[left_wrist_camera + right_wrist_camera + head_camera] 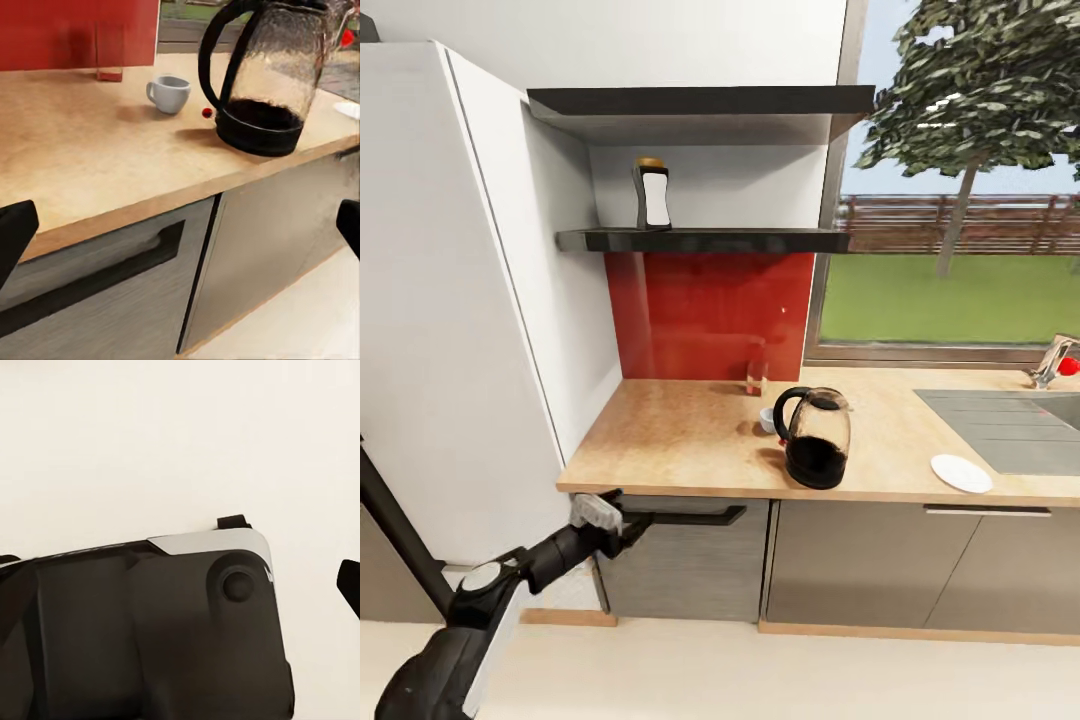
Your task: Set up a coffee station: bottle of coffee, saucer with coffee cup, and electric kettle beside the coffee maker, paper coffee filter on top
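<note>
From the head camera my left gripper (628, 520) hangs low in front of the grey cabinet, below the countertop (680, 440) edge, its jaws apart and empty. Up on the black shelf (700, 240) stands the bottle of coffee (652, 194). On the worktop the coffee cup (169, 93) sits just behind the electric kettle (815, 437), and the saucer (961, 473) lies further right by the sink (1010, 425). I cannot tell how my right gripper's jaws stand

The robot's left arm (510, 585) reaches up and forward from the lower left of the head view. The left gripper (622, 520) has its two dark fingers (15, 236) spread wide apart, holding nothing.
</note>
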Controlling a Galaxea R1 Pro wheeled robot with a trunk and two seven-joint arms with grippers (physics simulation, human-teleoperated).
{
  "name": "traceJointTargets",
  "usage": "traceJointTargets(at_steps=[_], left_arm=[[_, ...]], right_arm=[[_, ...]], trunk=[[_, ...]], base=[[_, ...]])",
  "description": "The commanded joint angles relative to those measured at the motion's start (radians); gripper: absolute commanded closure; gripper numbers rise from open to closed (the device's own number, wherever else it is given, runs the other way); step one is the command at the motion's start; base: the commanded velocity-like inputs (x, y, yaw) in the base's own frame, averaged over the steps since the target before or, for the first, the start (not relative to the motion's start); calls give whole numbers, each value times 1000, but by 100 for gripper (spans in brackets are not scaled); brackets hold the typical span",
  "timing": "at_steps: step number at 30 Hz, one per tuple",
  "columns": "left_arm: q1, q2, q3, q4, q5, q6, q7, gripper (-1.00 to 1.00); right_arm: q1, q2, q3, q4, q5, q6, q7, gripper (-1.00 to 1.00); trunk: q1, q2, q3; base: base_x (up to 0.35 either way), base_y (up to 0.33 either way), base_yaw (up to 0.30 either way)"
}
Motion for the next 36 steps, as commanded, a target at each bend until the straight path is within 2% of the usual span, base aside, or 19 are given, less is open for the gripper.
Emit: traceJointTargets(at_steps=[1, 4, 7, 8, 10, 11, 12, 16, 17, 19, 20, 28, 31, 36], left_arm=[[-75, 1, 15, -1, 13, 123, -76, -100], [-205, 2, 31, -3, 17, 278, -151, -100], [-333, -1, 35, -3, 14, 404, -167, -100], [-354, -1, 35, -3, 13, 422, -167, -100], [-439, -7, 35, -3, 8, 483, -163, -100], [-544, -13, 36, 1, 6, 537, -138, -100], [-564, -14, 36, 3, 7, 547, -128, -100], [-721, -20, 34, 9, 9, 628, -14, -100], [-771, -25, 33, 14, 10, 641, 37, -100], [-824, -38, 31, 35, 11, 648, 92, -100], [-893, -61, 29, 78, 11, 652, 155, -100], [-1141, -155, 25, 304, 7, 644, 341, -100], [-1205, -165, 23, 375, 7, 640, 375, -100], [-1304, -163, 19, 488, 0, 636, 397, -100]], right_arm=[[-1, 1, -9, 0, 10, -3, 2, -100], [-1, 0, -10, 1, 10, -3, 3, -100], [-1, 0, -10, 2, 10, -3, 3, -100], [-1, 0, -10, 2, 10, -3, 3, -100], [-1, -1, -10, 3, 11, -3, 3, -100], [-1, -2, -10, 4, 11, -3, 3, -100], [-1, -2, -10, 4, 11, -3, 3, -100], [-1, -3, -10, 5, 11, -3, 2, -100], [-1, -4, -10, 5, 11, -3, 2, -100], [-1, -4, -10, 5, 11, -3, 1, -100], [-1, -4, -10, 5, 11, -3, 1, -100], [-1, -2, -10, 1, 10, -3, 1, -100], [-1, -2, -10, 0, 10, -3, 1, -100], [-1, -12, -12, -1, 10, -3, 1, -100]], trunk=[[1, -2, -2], [1, -2, -2], [1, -2, -2], [1, -2, -2], [1, -2, -2], [1, -2, -2], [1, -2, -2], [1, -2, -2], [1, -2, -2], [1, -2, -2], [1, -2, -2], [1, -2, -2], [1, -2, -2], [1, -2, -2]], base=[[0, 0, 0], [0, 0, 0], [0, 0, 0], [0, 0, 0], [0, 0, 0], [0, 0, 0], [0, 0, 0], [0, 0, 0], [0, 0, 0], [0, 0, 0], [0, 0, 0], [0, 0, 0], [0, 0, 0], [0, 0, 0]])
